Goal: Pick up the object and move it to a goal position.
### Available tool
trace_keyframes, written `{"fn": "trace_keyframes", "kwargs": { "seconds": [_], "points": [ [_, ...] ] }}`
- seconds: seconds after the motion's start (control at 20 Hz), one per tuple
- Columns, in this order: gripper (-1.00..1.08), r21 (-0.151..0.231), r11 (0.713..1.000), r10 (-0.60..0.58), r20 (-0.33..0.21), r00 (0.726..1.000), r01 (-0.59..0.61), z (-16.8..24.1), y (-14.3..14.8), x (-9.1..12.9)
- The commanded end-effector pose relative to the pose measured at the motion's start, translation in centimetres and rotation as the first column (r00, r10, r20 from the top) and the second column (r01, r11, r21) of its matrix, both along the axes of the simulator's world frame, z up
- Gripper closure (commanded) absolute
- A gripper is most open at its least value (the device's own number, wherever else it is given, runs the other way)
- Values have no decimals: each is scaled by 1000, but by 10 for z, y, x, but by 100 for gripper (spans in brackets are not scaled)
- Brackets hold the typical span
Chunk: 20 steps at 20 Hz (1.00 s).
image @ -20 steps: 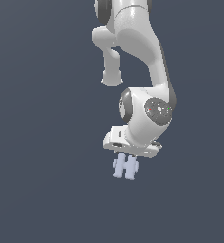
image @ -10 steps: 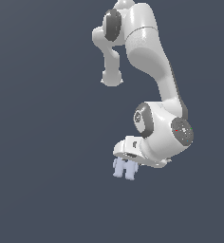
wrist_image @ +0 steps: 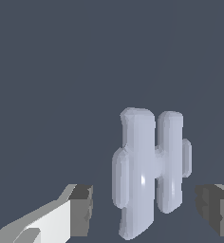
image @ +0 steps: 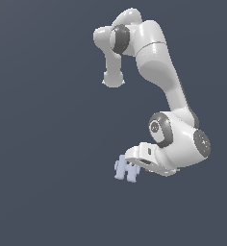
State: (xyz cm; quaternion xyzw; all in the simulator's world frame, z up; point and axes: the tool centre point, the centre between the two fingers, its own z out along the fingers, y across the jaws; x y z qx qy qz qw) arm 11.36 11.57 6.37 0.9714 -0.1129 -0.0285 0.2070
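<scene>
Since earlier frame: arm has swung toward the exterior view's right and folded lower; wrist now sits at about 4 o'clock in that view, while the object stayed in place.

Gripper (image: pixel 131 169): fingers spread wide in the wrist view, one dark pad (wrist_image: pixel 81 209) to each side of the piece with background showing in both gaps. I read that as not clamped at this moment, though the exterior view is too coarse to confirm contact or none.

Object (wrist_image: pixel 151 166): pale lavender-blue H-shaped piece, upright between my fingers in the wrist view. In the exterior view the object (image: pixel 126 169) sits loose near the tip of my hand, at about 5 o'clock from frame centre.

Surface: none visible; plain dark backdrop in both views, so I cannot tell whether the piece rests on anything.

Step in hand: my judgement is approach or lining up to grasp. No goal marker shows, so progress cannot be fixed.

Next move calls for: closing squarely on the crossbar without nudging the bars.

Writing, brands, labels: none readable on arm, hand or piece.
</scene>
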Motion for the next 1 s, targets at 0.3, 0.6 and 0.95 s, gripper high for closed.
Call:
{"fn": "trace_keyframes", "kwargs": {
  "seconds": [0.3,0.6,0.95],
  "points": [
    [-60,-41,999,-13,11,1000,13,-8,11,1],
    [-60,-40,999,-12,10,1000,12,-12,10,1],
    [-60,-42,999,-13,11,1000,13,-34,-1,-2]
  ]
}}
